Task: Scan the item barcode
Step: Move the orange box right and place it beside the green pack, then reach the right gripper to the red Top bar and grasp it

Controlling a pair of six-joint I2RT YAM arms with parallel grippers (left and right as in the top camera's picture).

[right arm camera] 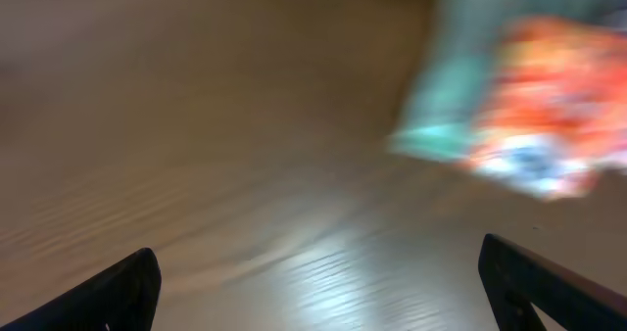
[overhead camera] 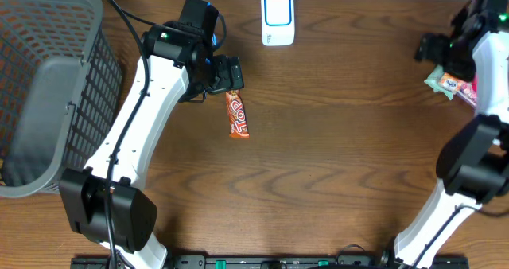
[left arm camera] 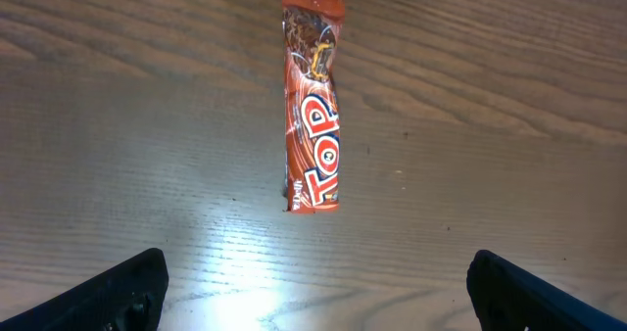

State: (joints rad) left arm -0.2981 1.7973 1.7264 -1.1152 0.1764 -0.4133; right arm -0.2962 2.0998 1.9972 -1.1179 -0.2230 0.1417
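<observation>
Above the middle of the desk point(left arm camera: 509, 174), the left end effector point(left arm camera: 313, 307) is hovering wide open, gripping nothing; just ahead of it, an orange candy bar point(left arm camera: 313, 106) is lying flat on the wood, touching neither finger. Over at the right edge, the right end effector point(right arm camera: 323, 297) is likewise gaping empty, a blurred colourful packet point(right arm camera: 519, 116) lying near it. A white scanner point(overhead camera: 277, 19) is sitting at the far edge, apart from the bar; a grey basket point(overhead camera: 95, 62) is standing at the left.
</observation>
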